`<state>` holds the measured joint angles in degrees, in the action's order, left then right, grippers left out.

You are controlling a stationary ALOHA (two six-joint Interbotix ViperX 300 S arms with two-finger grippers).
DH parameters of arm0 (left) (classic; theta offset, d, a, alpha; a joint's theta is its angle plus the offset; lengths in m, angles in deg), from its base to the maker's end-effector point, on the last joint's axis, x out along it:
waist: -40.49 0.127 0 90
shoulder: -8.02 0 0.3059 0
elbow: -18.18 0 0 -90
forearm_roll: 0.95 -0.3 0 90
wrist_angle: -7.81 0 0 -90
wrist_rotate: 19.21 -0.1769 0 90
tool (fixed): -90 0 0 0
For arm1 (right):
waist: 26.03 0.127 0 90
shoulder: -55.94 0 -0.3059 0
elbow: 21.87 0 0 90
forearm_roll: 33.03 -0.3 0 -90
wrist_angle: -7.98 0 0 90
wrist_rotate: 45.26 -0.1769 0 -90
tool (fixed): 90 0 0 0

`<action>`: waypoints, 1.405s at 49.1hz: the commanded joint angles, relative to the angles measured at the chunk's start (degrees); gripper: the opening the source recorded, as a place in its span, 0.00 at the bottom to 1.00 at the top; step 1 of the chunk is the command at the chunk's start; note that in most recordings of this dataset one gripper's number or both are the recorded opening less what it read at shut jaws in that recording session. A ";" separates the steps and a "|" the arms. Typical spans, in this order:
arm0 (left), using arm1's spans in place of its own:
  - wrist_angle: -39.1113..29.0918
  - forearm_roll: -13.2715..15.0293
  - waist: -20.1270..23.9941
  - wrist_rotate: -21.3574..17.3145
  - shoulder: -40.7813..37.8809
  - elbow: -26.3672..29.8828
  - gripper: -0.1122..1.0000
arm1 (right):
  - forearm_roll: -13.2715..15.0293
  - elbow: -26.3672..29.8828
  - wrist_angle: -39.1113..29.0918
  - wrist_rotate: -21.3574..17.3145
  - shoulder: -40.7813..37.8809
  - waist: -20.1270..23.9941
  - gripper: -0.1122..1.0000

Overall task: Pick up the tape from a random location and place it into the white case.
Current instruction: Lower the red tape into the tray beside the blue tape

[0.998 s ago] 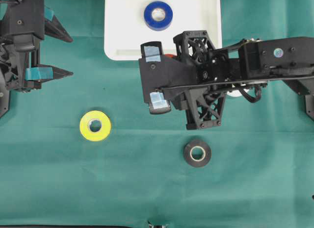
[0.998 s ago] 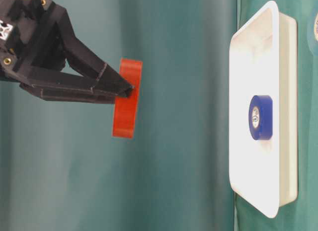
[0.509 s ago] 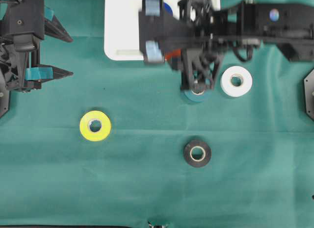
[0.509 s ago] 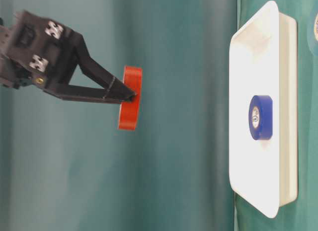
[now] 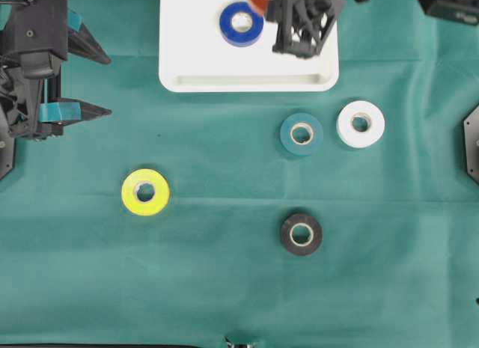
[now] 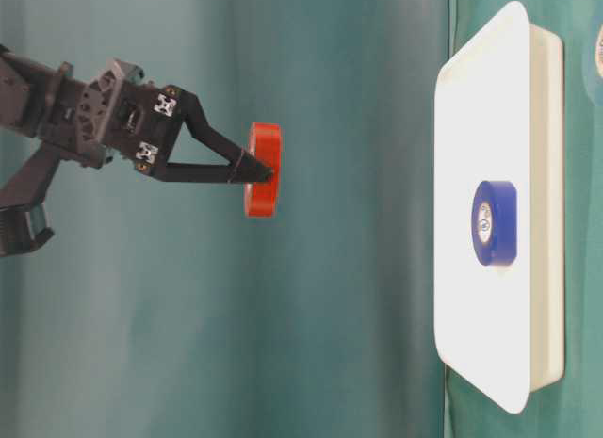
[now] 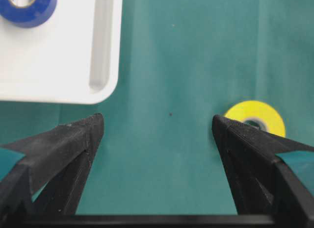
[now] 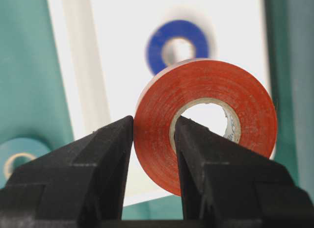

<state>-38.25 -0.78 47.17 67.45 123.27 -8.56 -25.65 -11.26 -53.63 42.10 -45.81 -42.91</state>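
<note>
The right gripper has its jaws clamped on the wall of the red tape, one finger through the hole, its flat face toward the white case beyond, where a blue roll lies flat. The left gripper gapes wide over the cloth.

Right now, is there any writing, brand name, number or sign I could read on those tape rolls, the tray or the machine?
None can be read.
Teal tape roll at the table-level view's right edge: cut off and too small to read.
Red tape roll, blue tape roll, yellow tape roll, white case: no print shows.
Right gripper and left gripper: no lettering shows.
</note>
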 commanded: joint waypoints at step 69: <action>0.09 0.09 0.35 0.00 0.26 1.23 0.98 | 0.09 -3.87 1.23 -0.09 5.10 -2.72 0.35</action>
<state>-38.33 -0.78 47.34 67.45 123.27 -8.56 -25.65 -15.74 -53.19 42.10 -42.47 -45.55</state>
